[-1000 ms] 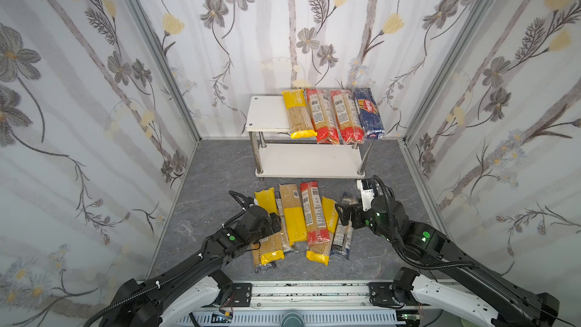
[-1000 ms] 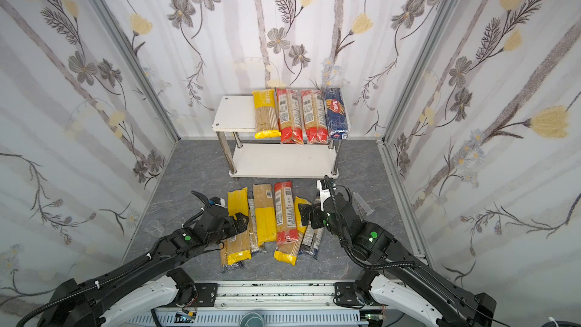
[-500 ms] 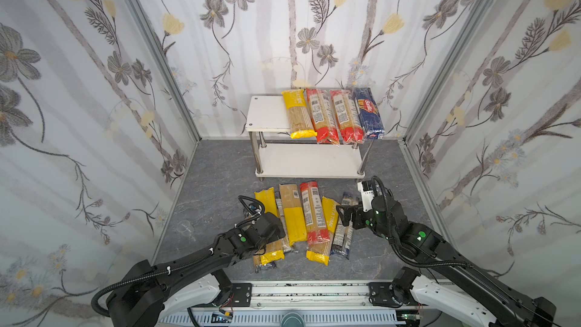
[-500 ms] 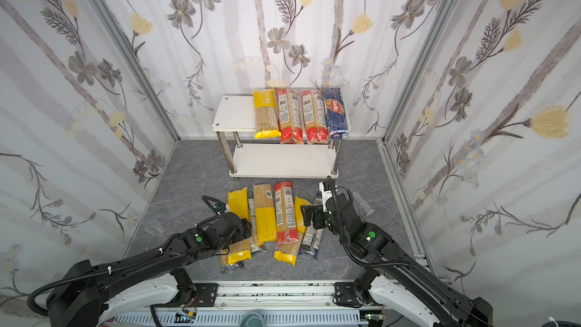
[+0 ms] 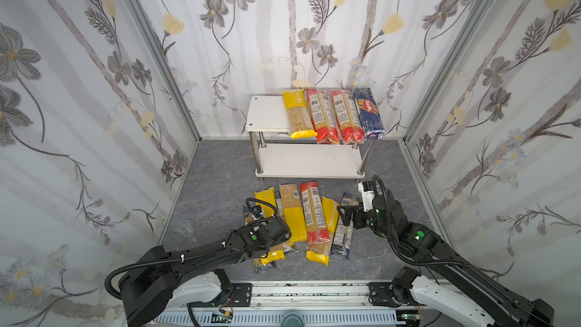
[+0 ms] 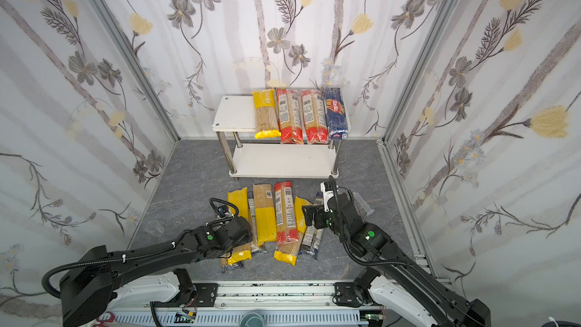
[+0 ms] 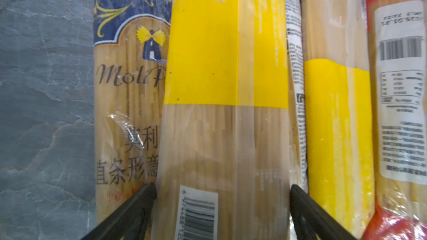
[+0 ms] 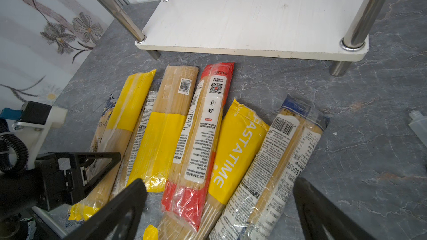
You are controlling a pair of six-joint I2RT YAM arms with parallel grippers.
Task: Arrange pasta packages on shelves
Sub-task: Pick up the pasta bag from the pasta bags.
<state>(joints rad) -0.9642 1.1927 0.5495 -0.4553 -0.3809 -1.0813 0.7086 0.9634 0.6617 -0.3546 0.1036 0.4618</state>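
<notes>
While both arms lean over the floor pile [image 5: 301, 215] of pasta packages, some packs there lie partly on top of others. Shelves [image 5: 267, 111] stand at 12 o'clock from the pile, by the back wall. The top board holds four packs side by side, crowded toward its 3 o'clock end: yellow-ended shelf pack [image 5: 297, 114], red-ended shelf pack [image 5: 320, 117], second red-ended shelf pack [image 5: 345, 114], dark-blue Barilla pack [image 5: 369, 113].

Left gripper [image 7: 221, 192] is low over the pile's 9 o'clock side with its jaws spread wide. One finger [image 7: 138, 204] sits on each side of a yellow-banded pack [image 7: 226, 65], tips right at its edges (can't tell if they press it). That pack overlaps a blue-ended Moli pack [image 7: 124, 88].

Right gripper [image 8: 218, 181] hovers over the pile's 3 o'clock side, jaws fully apart, holding nothing. Below it lie a red-ended floor pack [image 8: 208, 116], a PASTATIME pack [image 8: 238, 139] and a blue-topped pack [image 8: 284, 148].

A clear syringe [image 6: 361, 204] lies at 3 o'clock of the pile and a small clear cup [image 5: 184, 226] at 9 o'clock.
</notes>
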